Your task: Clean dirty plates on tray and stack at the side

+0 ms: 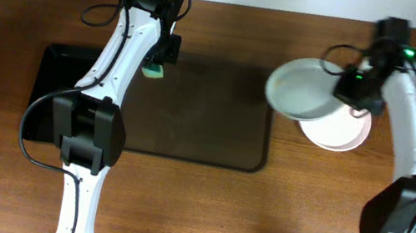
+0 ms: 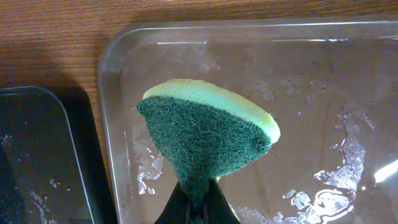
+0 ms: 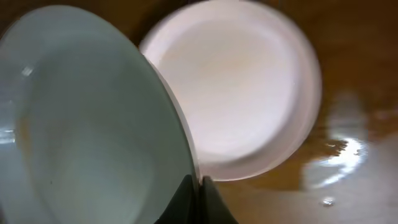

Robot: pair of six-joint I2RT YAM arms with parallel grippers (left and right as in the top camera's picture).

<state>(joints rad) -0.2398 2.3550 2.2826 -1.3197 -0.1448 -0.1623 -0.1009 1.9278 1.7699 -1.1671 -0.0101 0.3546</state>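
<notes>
Pale plate [image 1: 304,89] pinched at rim by right gripper [image 3: 198,186], partly over stack [image 1: 342,137], 3 o'clock of tray [image 1: 213,134]; level, centre, lower gently. Left gripper [image 2: 198,199] pinches sponge [image 2: 205,137].

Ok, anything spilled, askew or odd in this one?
Mostly wetness: water streaks and drops lie on the tray, and a shiny wet patch sits on the table beside the stacked plate. The right gripper pinches a tilted plate over it, not yet set down. Nothing looks broken.
</notes>
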